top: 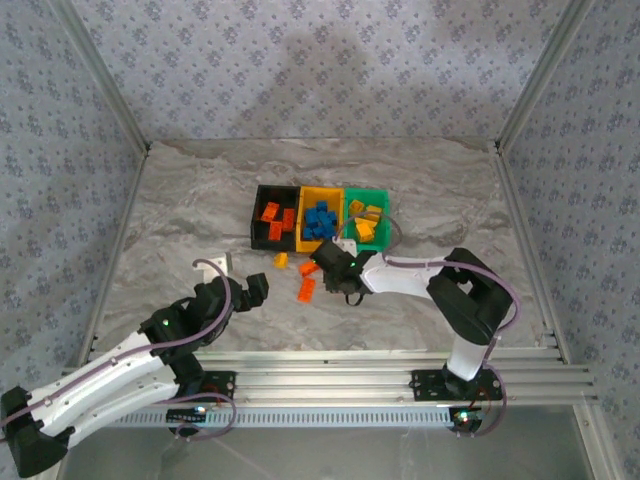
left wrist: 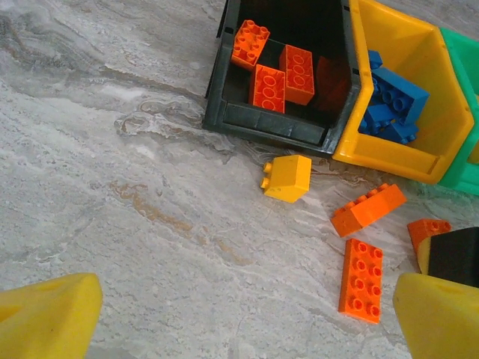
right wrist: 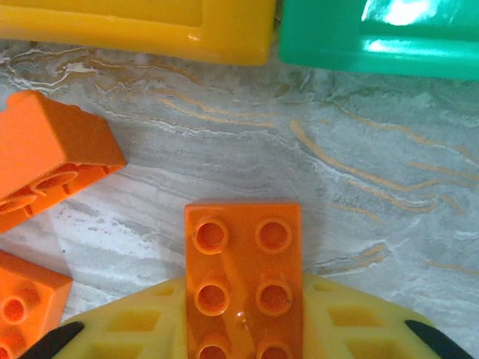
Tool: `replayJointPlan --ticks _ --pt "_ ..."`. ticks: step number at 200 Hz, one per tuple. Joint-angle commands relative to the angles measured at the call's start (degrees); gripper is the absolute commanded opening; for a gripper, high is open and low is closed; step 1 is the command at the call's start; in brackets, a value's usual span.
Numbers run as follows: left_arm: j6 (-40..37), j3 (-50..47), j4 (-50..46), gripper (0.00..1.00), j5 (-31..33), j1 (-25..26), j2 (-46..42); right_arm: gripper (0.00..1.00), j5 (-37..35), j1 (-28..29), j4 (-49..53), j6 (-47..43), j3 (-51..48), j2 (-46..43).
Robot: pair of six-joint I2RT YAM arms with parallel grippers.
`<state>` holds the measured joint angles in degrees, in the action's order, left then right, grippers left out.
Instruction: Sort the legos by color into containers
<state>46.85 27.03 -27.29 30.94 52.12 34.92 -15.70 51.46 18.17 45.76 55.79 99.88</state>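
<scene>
**Right hand clamped on a red-orange brick before the bins**

The right hand point(top: 338, 272) sits low over the tabletop point(top: 180, 220), just in front of the yellow-orange bin point(top: 322, 190) and the green bin point(top: 368, 191). Its yellow fingers point(right wrist: 352, 325) press against both long sides of a held brick point(right wrist: 243, 262), red-orange with its studs up. The brick's free end points towards the seam between those two bins. Whether the brick rests on the tabletop or is lifted cannot be told. Two loose red-orange bricks point(right wrist: 52, 153) lie just to its left in the wrist view.

The left hand point(top: 252, 290) hovers nearer the black bin point(left wrist: 273, 123), its fingers point(left wrist: 45, 314) spread wide and grasping nothing. Ahead of it, a yellow brick point(left wrist: 288, 178) lies just before the black bin. A long red-orange brick point(left wrist: 361, 280) lies near the right finger without touching it.

The black bin holds red-orange bricks point(left wrist: 284, 78), the yellow-orange bin holds blue bricks point(left wrist: 393, 105), and the green bin holds yellow ones point(top: 365, 225).
</scene>
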Motion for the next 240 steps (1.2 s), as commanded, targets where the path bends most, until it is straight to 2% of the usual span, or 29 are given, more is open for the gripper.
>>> replayJointPlan --ticks 1,35,60,129,163,177,195,204,224,240 --pt "-0.09 -0.09 -1.10 1.00 1.03 -0.43 -0.28 0.27 -1.19 -0.32 0.03 -1.97 -1.88 -3.87" --pt "-0.32 -0.48 -1.79 1.00 1.82 -0.43 -0.27 0.21 2.53 0.02 -1.67 -8.54 0.44 -12.21" --pt "0.08 -1.53 -1.33 1.00 1.26 -0.54 -0.29 0.20 5.22 0.13 -0.16 -12.69 8.95 -10.98" --pt "-0.17 -1.45 -3.00 1.00 -1.43 -0.75 -0.80 0.21 11.52 -1.81 1.70 -17.52 39.74 12.97" --pt "-0.78 -1.45 -3.99 0.99 -2.41 -0.84 -2.04 0.24 13.62 -3.85 4.14 -16.17 50.42 22.69" --pt "-1.15 -1.11 -4.58 1.00 -2.55 -0.86 -2.22 0.29 14.32 -4.31 4.41 -15.83 52.54 24.75" --pt "-1.81 -0.68 -4.79 1.00 -2.66 -0.88 -2.22 0.52 14.95 -4.44 4.69 -16.33 54.61 25.48" --pt "-2.09 -0.67 -4.49 1.00 -2.80 -0.88 -2.14 0.60 15.10 -4.40 4.33 -16.78 54.87 24.86" --pt "-2.90 -0.49 -3.51 1.00 -2.98 -0.88 -1.48 0.67 14.37 -4.08 3.11 -17.72 53.69 21.75" --pt "-4.28 -0.19 -1.51 1.00 -4.63 -0.83 0.02 0.69 13.50 -3.62 1.61 -18.15 50.22 17.69"
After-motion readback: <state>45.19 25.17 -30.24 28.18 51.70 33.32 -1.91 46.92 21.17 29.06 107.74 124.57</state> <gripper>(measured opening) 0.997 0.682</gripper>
